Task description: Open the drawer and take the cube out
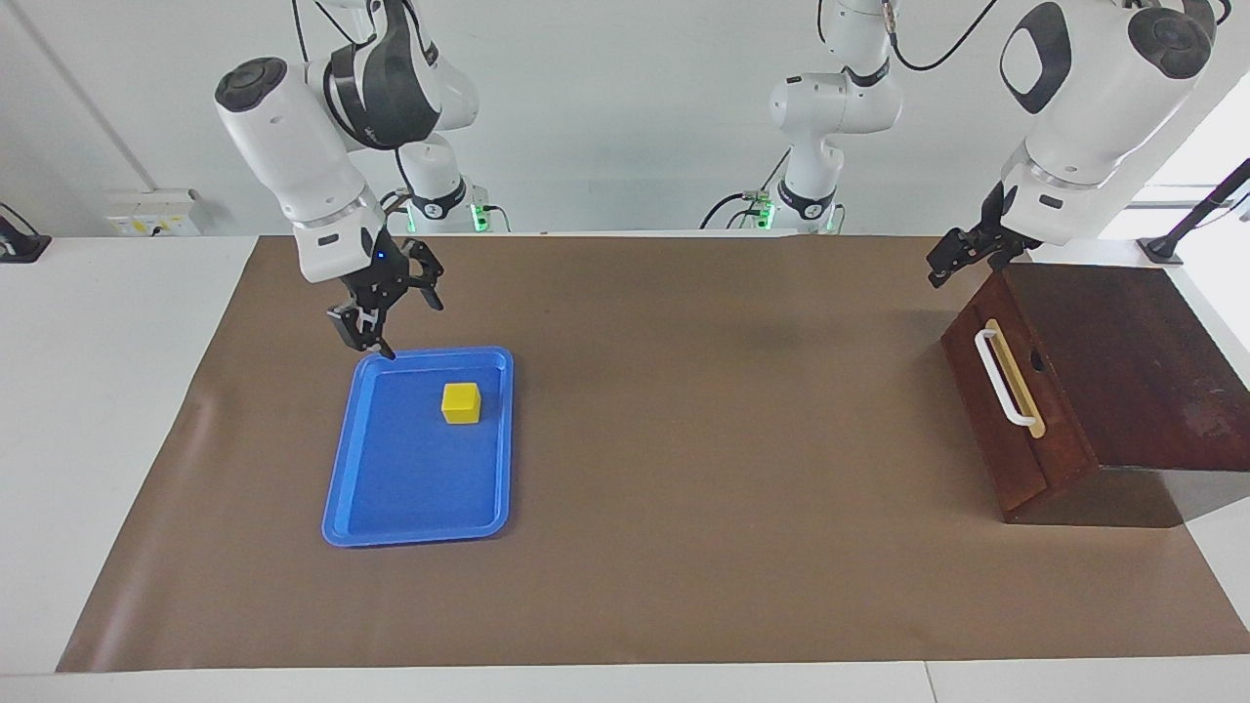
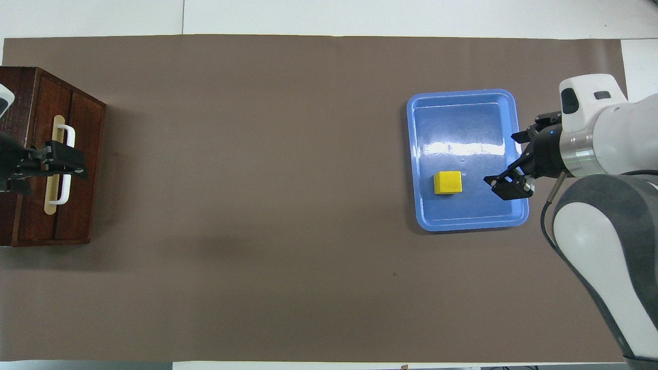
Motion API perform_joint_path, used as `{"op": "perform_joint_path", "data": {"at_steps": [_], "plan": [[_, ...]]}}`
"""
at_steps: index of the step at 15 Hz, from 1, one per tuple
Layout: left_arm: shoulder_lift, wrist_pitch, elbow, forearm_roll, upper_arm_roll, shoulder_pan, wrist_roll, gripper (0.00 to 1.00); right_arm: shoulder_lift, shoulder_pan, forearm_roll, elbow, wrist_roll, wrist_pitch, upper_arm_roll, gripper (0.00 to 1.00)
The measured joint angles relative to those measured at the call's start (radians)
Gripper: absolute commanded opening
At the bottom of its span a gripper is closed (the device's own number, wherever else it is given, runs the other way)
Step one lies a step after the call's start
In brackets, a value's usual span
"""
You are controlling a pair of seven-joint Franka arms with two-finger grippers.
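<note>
1. The cube sits flat in the blue tray, in the part of the tray nearer the robots, touching nothing but the tray floor; the tray lies on the brown mat toward the right arm's end of the counter.
2. The right gripper hangs in the air over the middle of the tray, clear of the cube; its jaws are spread apart and hold nothing.
3. The drawer stands at the left arm's end of the counter, pushed in flush with its dark wooden box; its white bar handle is free.
4. The left gripper waits in the air over the box's edge nearest the robots; its jaws stand open, and nothing shows in them.
5. With the cube out and in the tray, the task looks all but done.
6. Handling, as a judgement: the cube looks small, solid and stiff, most likely light; its smooth flat faces may be a little slippery, so a grip belongs on two opposite side faces, square on and centred, not on edges or corners; it does not look fragile.
7. The handle looks rigid; the middle of the bar is the place to hold for a straight pull.
</note>
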Motion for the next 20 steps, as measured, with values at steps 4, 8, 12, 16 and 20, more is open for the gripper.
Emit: {"op": "perform_joint_path", "data": {"at_steps": [4, 8, 12, 16, 20], "plan": [[0.000, 0.000, 0.000, 0.000, 0.000, 0.000, 0.000, 1.00, -0.019, -0.044, -0.057, 0.106, 0.245, -0.210, -0.006, 1.00], [0.000, 0.000, 0.000, 0.000, 0.000, 0.000, 0.000, 1.00, -0.009, -0.047, -0.145, 0.224, 0.507, -0.407, -0.014, 1.00], [0.000, 0.000, 0.000, 0.000, 0.000, 0.000, 0.000, 1.00, 0.014, -0.046, -0.182, 0.306, 0.686, -0.502, -0.022, 1.00], [0.000, 0.000, 0.000, 0.000, 0.000, 0.000, 0.000, 1.00, 0.032, -0.046, -0.186, 0.309, 0.744, -0.506, -0.040, 1.00], [0.000, 0.000, 0.000, 0.000, 0.000, 0.000, 0.000, 1.00, 0.039, -0.046, -0.202, 0.315, 0.745, -0.506, -0.040, 1.00]]}}
